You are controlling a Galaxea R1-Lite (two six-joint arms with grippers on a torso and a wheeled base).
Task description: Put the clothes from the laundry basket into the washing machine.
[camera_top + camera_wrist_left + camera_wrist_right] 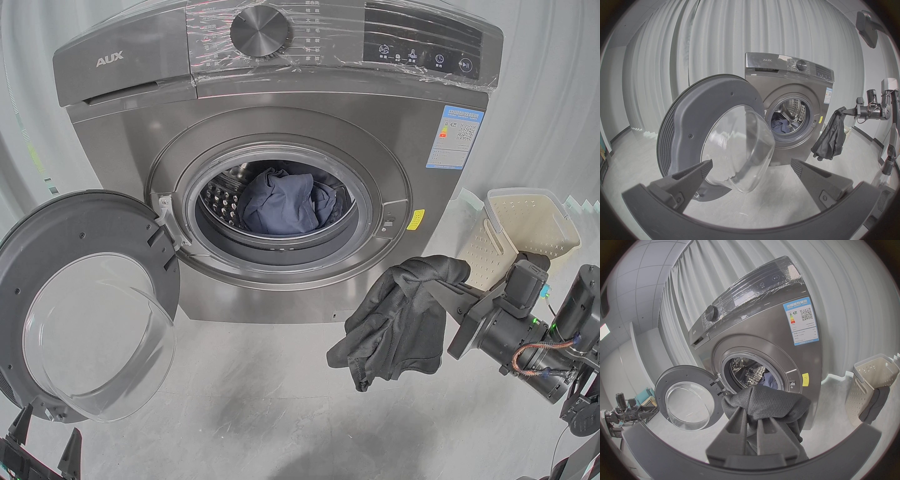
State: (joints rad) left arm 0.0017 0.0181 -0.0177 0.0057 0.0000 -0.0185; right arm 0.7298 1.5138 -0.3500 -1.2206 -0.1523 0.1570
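Well, what have the right fingers (739, 430) got hold of?

They're pinched tight on a black garment (400, 319). The top fold is bunched over their tips, and the rest hangs straight down below them, clear of the floor (262, 400).

And where's the washing machine (125, 137) from there?

It's ahead of those fingers and off toward the left arm's side. Its door (81, 237) is swung fully open. The drum (219, 200) is a little lower than the fingertips and well apart from them. There are already navy clothes (278, 203) heaped inside it.

And the laundry basket (531, 225)?

It's just behind the right fingers, standing on the floor beside the machine. From the right wrist view, a dark piece (875, 404) is draped over its near rim and hanging down the outside.

What about the other arm?

The left fingers (690, 178) are spread wide with nothing between them, and they're held low. The open door stands right ahead of them, its glass bowl bulging toward their tips but not touching. The black garment dangles far off on their other side.
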